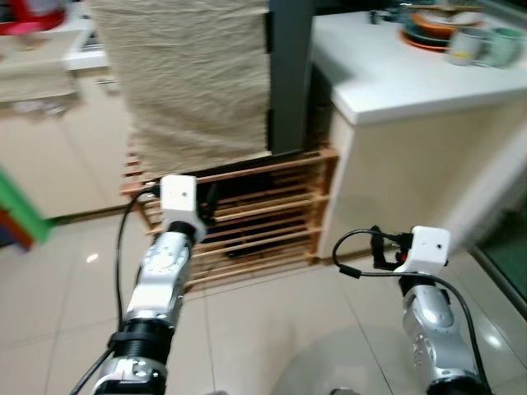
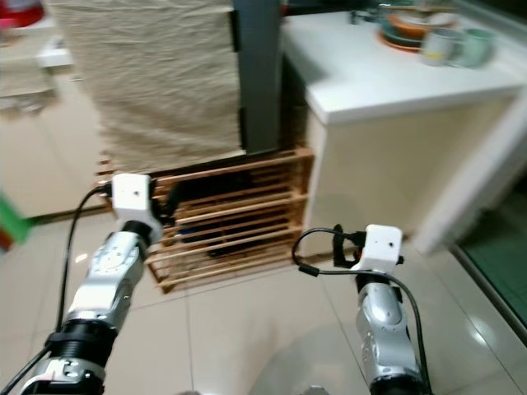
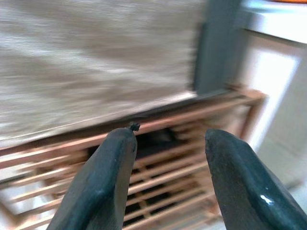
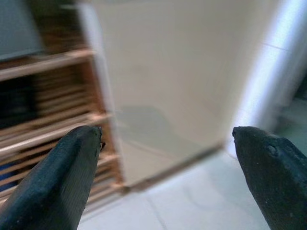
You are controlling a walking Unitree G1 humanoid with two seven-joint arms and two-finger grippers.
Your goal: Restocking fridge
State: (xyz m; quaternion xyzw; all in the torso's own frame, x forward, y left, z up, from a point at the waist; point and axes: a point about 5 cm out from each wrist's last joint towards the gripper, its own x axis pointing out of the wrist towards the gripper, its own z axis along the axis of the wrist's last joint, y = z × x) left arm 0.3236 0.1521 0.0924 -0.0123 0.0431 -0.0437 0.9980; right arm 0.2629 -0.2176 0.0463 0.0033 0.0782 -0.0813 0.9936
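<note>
Both arms are raised in front of me over a tiled floor. My left gripper (image 3: 170, 132) is open with nothing between its black fingers (image 3: 103, 177); it points at a low wooden slatted rack (image 1: 263, 214). Also open and holding nothing, my right gripper (image 4: 168, 132) faces the cream side of a counter (image 4: 182, 81), with the rack's end (image 4: 43, 120) beside it. The left wrist's white camera box (image 1: 179, 196) is close to the rack, and the right one (image 1: 430, 245) hangs lower, near the counter's base. The picture is blurred.
A beige textured cloth (image 1: 189, 82) hangs above the rack beside a dark grey upright panel (image 1: 288, 74). The white counter top (image 1: 412, 74) carries stacked dishes (image 1: 436, 29) and mugs (image 1: 482, 45). Pale tiles (image 1: 272, 329) lie underfoot, and a doorway sill (image 1: 506, 239) runs at the right.
</note>
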